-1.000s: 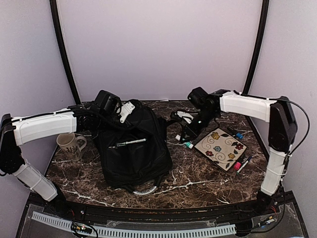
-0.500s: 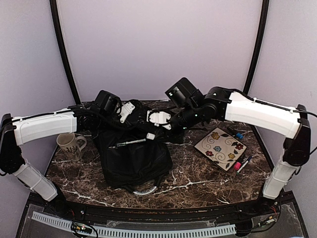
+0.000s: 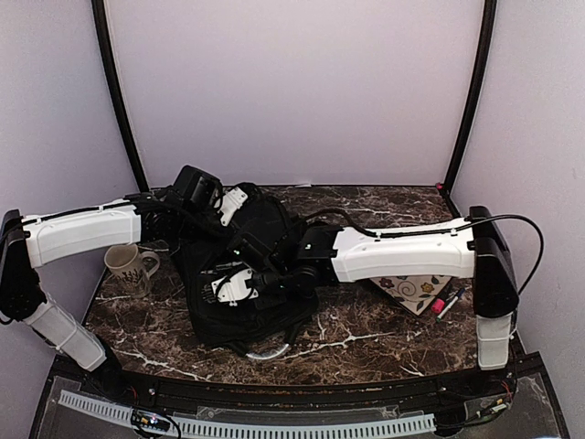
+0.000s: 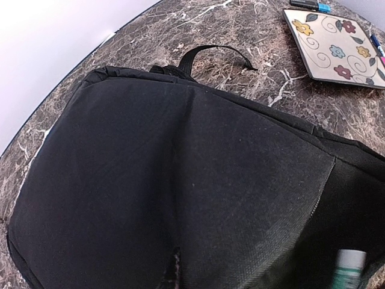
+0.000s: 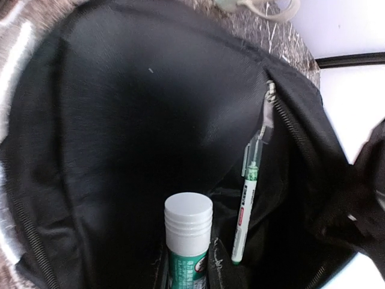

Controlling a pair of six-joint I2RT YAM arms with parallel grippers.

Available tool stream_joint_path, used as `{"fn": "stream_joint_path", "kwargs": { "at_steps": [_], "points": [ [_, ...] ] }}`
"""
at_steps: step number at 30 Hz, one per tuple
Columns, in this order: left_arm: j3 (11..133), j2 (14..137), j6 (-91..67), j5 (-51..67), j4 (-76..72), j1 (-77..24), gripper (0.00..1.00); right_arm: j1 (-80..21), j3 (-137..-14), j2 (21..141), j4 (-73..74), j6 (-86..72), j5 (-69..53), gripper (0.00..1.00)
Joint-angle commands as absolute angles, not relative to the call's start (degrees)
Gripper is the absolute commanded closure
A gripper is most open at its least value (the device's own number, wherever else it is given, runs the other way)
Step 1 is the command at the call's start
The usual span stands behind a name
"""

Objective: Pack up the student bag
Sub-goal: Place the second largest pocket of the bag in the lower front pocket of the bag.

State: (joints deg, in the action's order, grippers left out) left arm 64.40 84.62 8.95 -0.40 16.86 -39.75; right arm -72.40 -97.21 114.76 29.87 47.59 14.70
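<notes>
The student bag (image 3: 260, 315) is a big black backpack lying mid-table with its mouth held open. My left gripper (image 3: 233, 203) pinches the bag's top edge; its fingers are hidden in the left wrist view, where black fabric (image 4: 180, 180) fills the frame and the top loop (image 4: 210, 53) shows. My right gripper (image 3: 228, 285) reaches across into the opening, shut on a glue stick (image 5: 187, 241) with a white cap and green label, cap pointing up. A green-capped pen (image 5: 248, 205) lies inside the bag beside it.
A cream mug (image 3: 128, 265) stands left of the bag. A flowered notebook (image 3: 419, 289) lies at the right, partly under my right forearm, with markers (image 3: 444, 305) beside it. The marble table (image 3: 366, 334) is walled at the back and sides.
My right arm swung left from the table beside the notebook, carrying the glue stick, and now sits low in the bag's opening. The left arm has held still.
</notes>
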Motion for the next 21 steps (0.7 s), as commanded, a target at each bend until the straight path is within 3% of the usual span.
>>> {"fn": "stream_joint_path", "kwargs": {
  "at_steps": [1,14,18,21],
  "points": [
    [67.6,80.1,7.3,3.5,13.1,-39.5,1.0,-71.7,-99.5,118.8,22.1,53.8,21.3,0.91],
    [67.3,77.8,7.4,3.3,12.9,-39.6,1.0,-65.0,-106.9,131.6,10.2,63.4,27.2,0.9],
    [67.3,77.7,7.5,3.4,13.0,-39.6,1.0,-64.4,-106.8,133.7,2.1,67.4,30.9,0.84],
    [67.3,77.5,7.5,3.1,13.1,-39.6,1.0,-64.4,-105.5,134.4,-4.3,69.9,32.7,0.71]
  ]
}}
